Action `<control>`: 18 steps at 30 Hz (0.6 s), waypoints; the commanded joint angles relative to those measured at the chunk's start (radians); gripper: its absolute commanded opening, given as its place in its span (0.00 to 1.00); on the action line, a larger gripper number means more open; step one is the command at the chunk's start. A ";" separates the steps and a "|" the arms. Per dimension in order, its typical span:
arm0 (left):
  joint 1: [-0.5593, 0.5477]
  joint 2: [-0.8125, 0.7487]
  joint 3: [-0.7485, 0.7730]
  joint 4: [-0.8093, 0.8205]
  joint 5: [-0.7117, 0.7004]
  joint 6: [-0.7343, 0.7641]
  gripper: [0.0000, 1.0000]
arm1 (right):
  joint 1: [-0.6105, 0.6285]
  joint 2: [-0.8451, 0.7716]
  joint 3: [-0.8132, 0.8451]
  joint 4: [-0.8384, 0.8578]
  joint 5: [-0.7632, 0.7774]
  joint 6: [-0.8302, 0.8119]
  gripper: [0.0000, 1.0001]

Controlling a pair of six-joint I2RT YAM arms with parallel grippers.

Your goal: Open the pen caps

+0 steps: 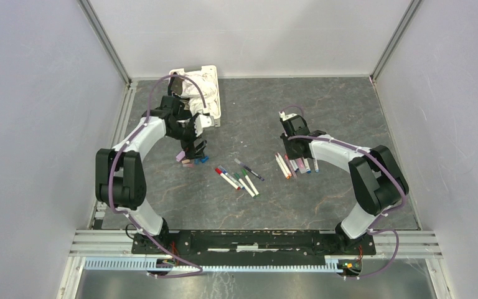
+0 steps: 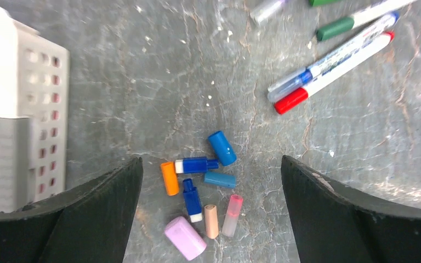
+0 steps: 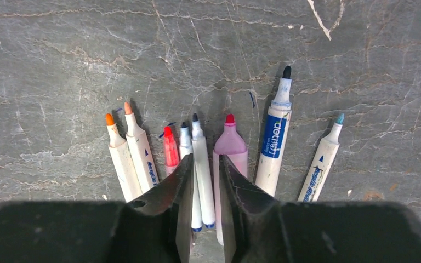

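Observation:
Several loose pen caps (image 2: 169, 178), orange, blue, purple, tan and pink, lie in a small pile on the grey table. My left gripper (image 2: 211, 160) hovers over them, open wide and empty; from above it (image 1: 194, 149) stands over the pile (image 1: 190, 160). Several capped pens (image 1: 239, 177) lie mid-table, and red, blue and green capped ones (image 2: 329, 74) show in the left wrist view. Several uncapped pens (image 3: 140, 148) lie side by side under my right gripper (image 3: 205, 164), whose jaws stand a narrow gap apart, holding nothing, over a white pen (image 3: 203, 148) and a pink pen (image 3: 230, 145).
A white slotted basket (image 1: 215, 93) with white cloth in it stands at the back left, just behind the left arm; its wall (image 2: 38, 109) shows left of the caps. Grey walls enclose the table on three sides.

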 commanded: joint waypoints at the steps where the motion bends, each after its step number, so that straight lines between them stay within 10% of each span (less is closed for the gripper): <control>1: -0.002 -0.077 0.129 -0.108 0.089 -0.127 1.00 | -0.001 -0.007 0.003 0.024 0.035 -0.012 0.30; 11: 0.008 -0.124 0.393 -0.239 0.024 -0.324 1.00 | 0.033 -0.149 -0.025 0.021 0.026 -0.006 0.45; 18: 0.019 -0.256 0.328 -0.006 -0.066 -0.560 1.00 | 0.231 -0.129 0.011 0.048 -0.049 -0.051 0.47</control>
